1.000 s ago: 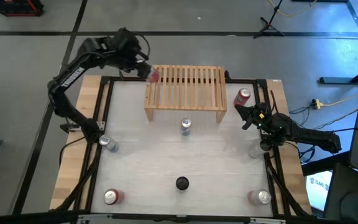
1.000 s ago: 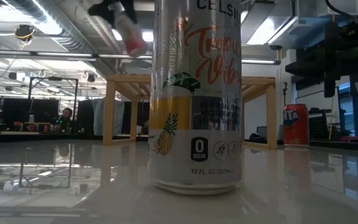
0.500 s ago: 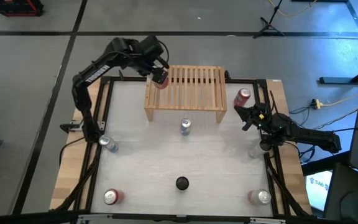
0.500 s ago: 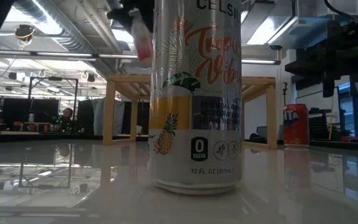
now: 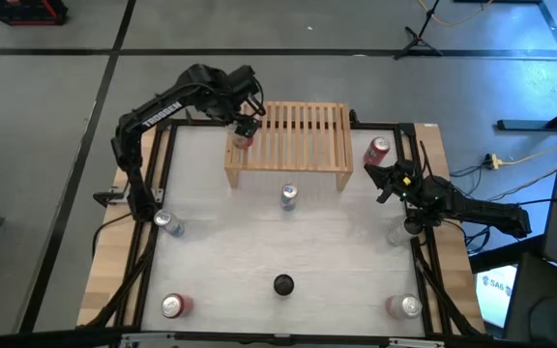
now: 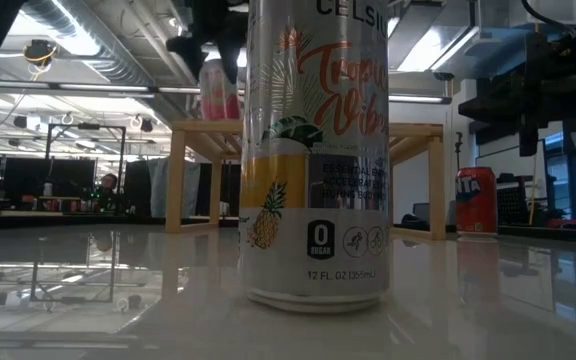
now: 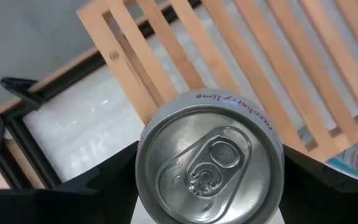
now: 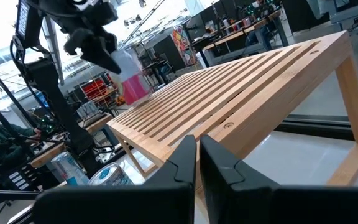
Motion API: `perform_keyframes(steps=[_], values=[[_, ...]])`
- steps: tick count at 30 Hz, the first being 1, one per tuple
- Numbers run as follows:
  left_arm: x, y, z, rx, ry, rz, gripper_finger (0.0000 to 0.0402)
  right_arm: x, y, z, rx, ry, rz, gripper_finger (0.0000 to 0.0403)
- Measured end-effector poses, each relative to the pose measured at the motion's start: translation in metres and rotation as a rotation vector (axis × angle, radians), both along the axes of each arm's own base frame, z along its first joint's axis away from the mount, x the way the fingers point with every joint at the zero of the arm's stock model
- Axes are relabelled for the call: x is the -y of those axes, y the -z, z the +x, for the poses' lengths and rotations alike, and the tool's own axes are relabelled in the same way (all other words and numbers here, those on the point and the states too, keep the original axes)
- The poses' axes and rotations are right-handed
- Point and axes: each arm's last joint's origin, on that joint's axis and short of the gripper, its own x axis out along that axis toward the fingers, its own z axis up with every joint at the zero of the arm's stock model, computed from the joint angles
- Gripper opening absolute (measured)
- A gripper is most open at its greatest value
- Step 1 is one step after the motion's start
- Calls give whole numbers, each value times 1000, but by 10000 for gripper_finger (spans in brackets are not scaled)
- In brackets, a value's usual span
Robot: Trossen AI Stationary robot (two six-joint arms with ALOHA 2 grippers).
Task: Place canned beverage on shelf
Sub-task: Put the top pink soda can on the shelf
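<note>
The canned beverage [image 5: 243,139] is a pink can with a silver top [image 7: 209,165]. It stands upright over the left end of the shelf [image 5: 293,135], a low light-wood rack with a slatted top. My left gripper [image 5: 245,126] is shut on it from above. In the low view the can [image 6: 218,90] has its base close to the slats; whether it touches them does not show. My right gripper [image 5: 383,180] waits at the table's right side, level and shut, and its fingers [image 8: 196,155] face the shelf. My left gripper pinches the can's wall just below its top rim [image 7: 143,163] between its two fingers, one finger [image 7: 107,186] on each opposite side. The fingers come from above, pointing steeply down. The can hangs upright, top up, over the shelf's left-end slats.
A tall white can [image 6: 318,150] [image 5: 288,196] stands on the table in front of the shelf. A red can [image 5: 378,150] stands right of the shelf. More cans stand at the left edge [image 5: 169,223] and at both near corners [image 5: 174,305], [image 5: 404,306]. A black round object [image 5: 283,284] sits near the front.
My left gripper has carried the can from beyond the shelf's far left corner toward the table's right and near side and downward, tipping to point more steeply down. The can, tilted before, now stands upright low over the shelf's left end.
</note>
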Motion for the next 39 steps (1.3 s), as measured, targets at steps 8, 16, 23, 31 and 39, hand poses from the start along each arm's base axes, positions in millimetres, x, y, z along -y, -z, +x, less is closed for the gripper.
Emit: perform_keyframes(steps=[8, 16, 23, 31, 39], values=[[0, 2, -1, -20, -1, 12, 283, 0, 0, 0, 0, 0, 0, 12], [1, 2, -1, -21, 57, -6, 284, 0, 0, 0, 0, 1, 0, 12], [1, 2, -1, -19, 52, -8, 296, 0, 0, 0, 0, 2, 0, 12], [1, 2, 0, -11, 37, -21, 324, 0, 0, 0, -4, 2, 1, 12], [2, 3, 0, -1, 71, -43, 330, 0, 2, 2, -26, -8, 13, 12]])
